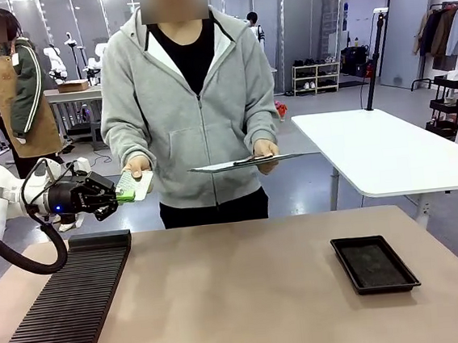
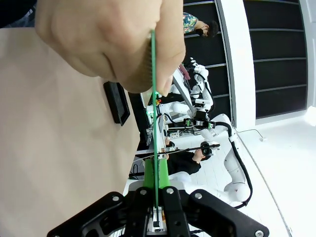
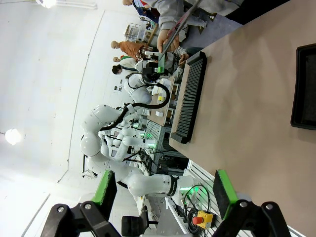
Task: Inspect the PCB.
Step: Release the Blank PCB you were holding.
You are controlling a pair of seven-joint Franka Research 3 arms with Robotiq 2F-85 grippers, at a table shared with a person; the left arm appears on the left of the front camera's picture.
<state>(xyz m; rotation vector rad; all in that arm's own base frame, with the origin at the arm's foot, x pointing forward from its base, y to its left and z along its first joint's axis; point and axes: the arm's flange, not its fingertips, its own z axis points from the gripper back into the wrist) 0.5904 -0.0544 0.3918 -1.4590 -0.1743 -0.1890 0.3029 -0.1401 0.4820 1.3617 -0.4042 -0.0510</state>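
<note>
The PCB (image 1: 136,183), green with a pale speckled face, is held in the air past the table's far left edge. My left gripper (image 1: 122,195) is shut on its near end, and the person's hand (image 1: 138,167) grips its far end. In the left wrist view the PCB (image 2: 153,98) shows edge-on as a thin green line rising from my left gripper (image 2: 157,174) into the person's hand (image 2: 108,39). My right gripper (image 3: 163,192) is open, with nothing between its green pads, off the table's side.
The person holds a clipboard (image 1: 244,163) flat in the other hand. A shallow black tray (image 1: 374,263) lies on the table's right part. A long black slotted rack (image 1: 64,309) runs along the left side. A white table (image 1: 389,152) stands behind on the right.
</note>
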